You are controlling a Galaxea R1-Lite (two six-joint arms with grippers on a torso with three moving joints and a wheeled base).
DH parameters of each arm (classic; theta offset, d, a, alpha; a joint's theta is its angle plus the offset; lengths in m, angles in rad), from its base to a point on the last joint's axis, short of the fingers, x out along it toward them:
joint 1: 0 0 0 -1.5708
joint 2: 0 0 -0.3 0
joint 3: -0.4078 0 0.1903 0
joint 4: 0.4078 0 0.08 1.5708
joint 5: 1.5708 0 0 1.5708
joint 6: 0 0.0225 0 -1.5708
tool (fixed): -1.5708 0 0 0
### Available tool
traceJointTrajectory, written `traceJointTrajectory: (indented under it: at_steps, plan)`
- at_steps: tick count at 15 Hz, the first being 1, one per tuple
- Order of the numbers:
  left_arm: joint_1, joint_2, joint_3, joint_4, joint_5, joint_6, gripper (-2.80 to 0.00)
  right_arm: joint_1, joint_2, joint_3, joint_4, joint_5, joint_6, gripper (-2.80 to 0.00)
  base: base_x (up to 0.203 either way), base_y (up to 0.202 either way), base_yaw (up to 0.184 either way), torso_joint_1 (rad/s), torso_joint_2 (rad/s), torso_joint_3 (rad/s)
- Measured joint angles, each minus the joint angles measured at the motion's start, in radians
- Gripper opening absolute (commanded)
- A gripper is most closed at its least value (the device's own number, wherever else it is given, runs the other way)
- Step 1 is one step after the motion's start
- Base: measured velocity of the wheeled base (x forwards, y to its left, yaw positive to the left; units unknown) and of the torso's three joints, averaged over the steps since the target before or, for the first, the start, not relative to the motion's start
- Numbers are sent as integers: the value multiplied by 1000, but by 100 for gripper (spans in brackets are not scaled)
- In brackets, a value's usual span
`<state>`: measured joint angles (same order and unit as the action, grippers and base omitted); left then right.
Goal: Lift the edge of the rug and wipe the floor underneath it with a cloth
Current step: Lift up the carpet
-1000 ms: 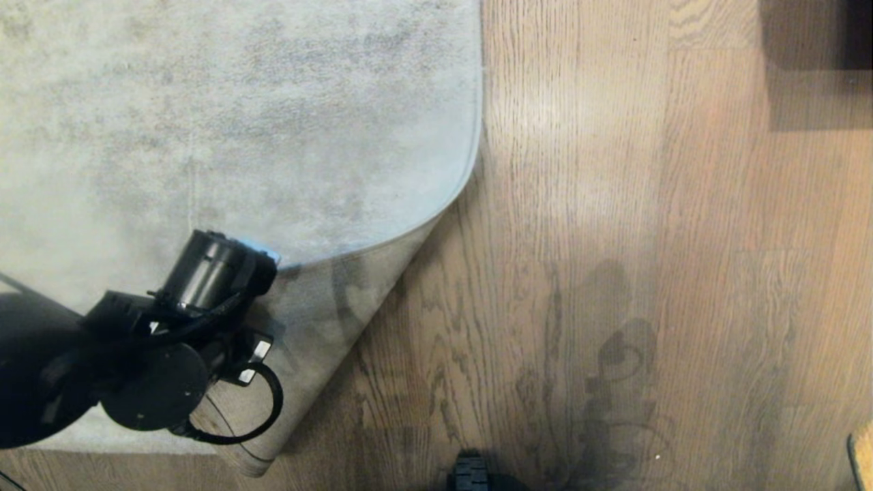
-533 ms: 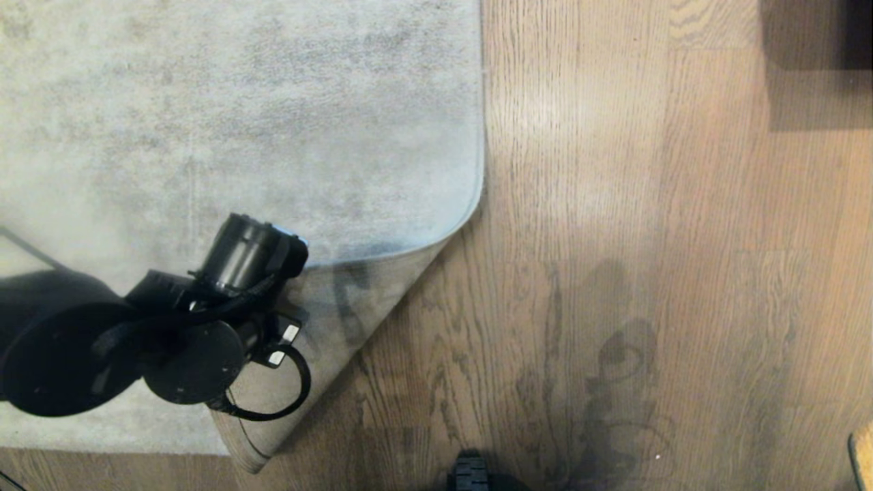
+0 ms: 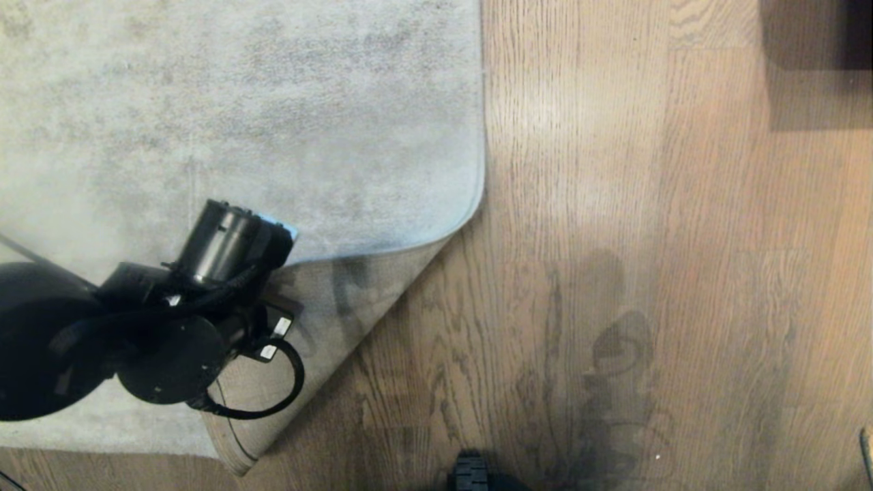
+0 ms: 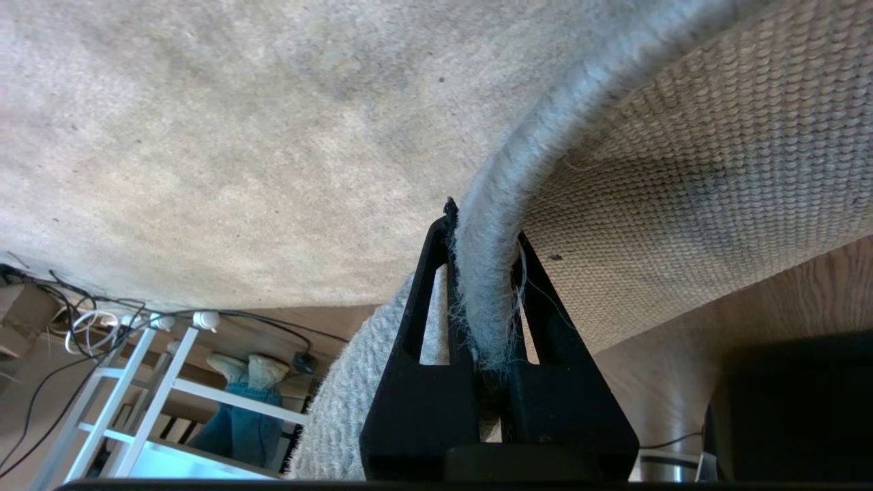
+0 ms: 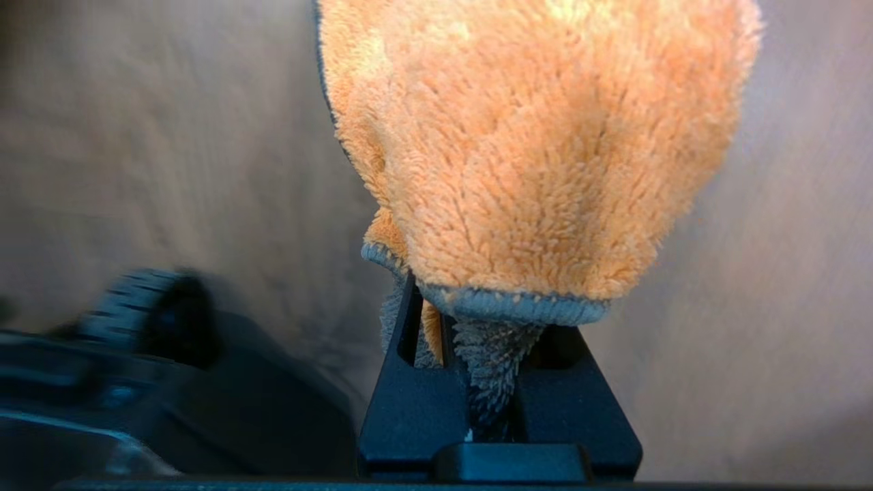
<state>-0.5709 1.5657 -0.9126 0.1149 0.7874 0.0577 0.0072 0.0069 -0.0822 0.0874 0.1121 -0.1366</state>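
Shifted back left and slightly up from half a second ago in the head view: the left arm, with the folded rug corner's tip drawn a little left along the bottom edge with it. Clamped on the rug edge [image 4: 487, 293] in the left wrist view: the left gripper [image 4: 485, 273], both black jaws pressed against the fuzzy grey border, pile on one side, woven tan backing [image 4: 689, 198] on the other. Seen from the head view: the rug [image 3: 239, 102] spread over the upper left, its right border running straight toward the far side of the picture, its near right corner folded back as a tan triangle [image 3: 327, 320] whose fold line runs diagonally from the arm up to the rounded bend at the right border, the tip pointing toward the bottom edge. Exposed beside the fold: the floor [image 3: 614, 204], planks running near to far. Hidden from the head view, shown only by the left wrist view: the pinch itself, covered from above by the left arm's black wrist [image 3: 225, 252]. Shown only by the right wrist view: the right gripper [image 5: 477, 320] closed on the cloth [image 5: 539, 150], orange and fluffy with a grey hem, hanging off the jaws above blurred wood. Only a sliver of the cloth at the lower right edge of the head view, the right gripper nowhere in it.
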Motion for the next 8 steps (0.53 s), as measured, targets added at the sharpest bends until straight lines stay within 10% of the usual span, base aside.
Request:
traceJointTrajectory:
  at_steps: [8]
  plan:
    - [-12,-1,-1,-2,1,2,-280,4,332,-179,-63,278,0,-280,0,0,0,0,0,0]
